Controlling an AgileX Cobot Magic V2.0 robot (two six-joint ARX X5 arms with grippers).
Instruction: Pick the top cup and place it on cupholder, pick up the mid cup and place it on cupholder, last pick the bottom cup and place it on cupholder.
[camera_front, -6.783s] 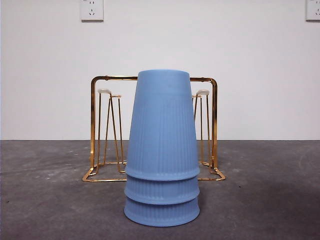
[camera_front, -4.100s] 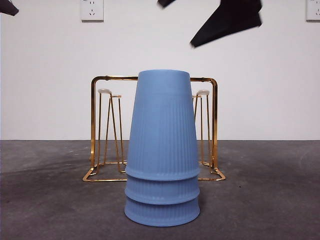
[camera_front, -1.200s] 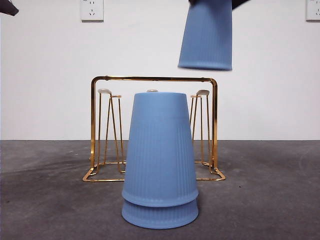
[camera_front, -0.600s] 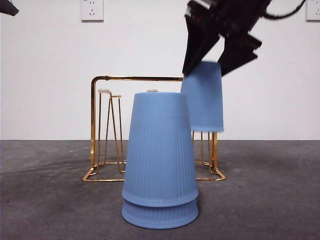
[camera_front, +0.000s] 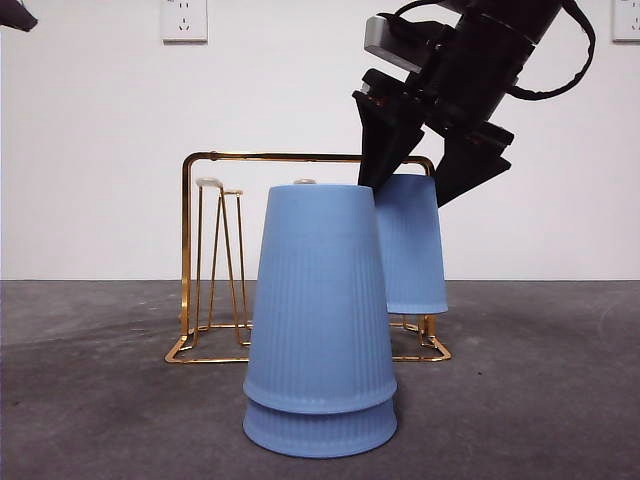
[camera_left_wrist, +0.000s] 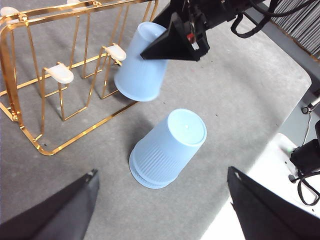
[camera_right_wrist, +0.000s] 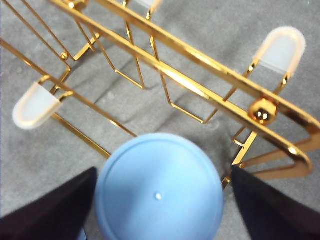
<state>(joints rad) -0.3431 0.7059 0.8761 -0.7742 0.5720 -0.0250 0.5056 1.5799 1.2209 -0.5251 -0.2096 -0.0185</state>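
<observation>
Two stacked cups (camera_front: 320, 320) sit on the table (camera_front: 540, 400), down beside the right hand (camera_front: 432, 170). Its jaws straddle the top cup (camera_front: 410, 245) upside down on the cupholder (camera_front: 205, 260); grip unclear. Left hand (camera_left_wrist: 160, 210) hangs open, well apart.

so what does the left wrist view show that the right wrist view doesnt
Only the left wrist view: the two-cup stack standing on the table beside the cupholder, the right gripper seen from outside, and the open left gripper in the foreground. Only the right wrist view: the lifted cup's flat base from straight above, and a gold ball on the frame. Both show the lifted cup, the cupholder and its white tips.
</observation>
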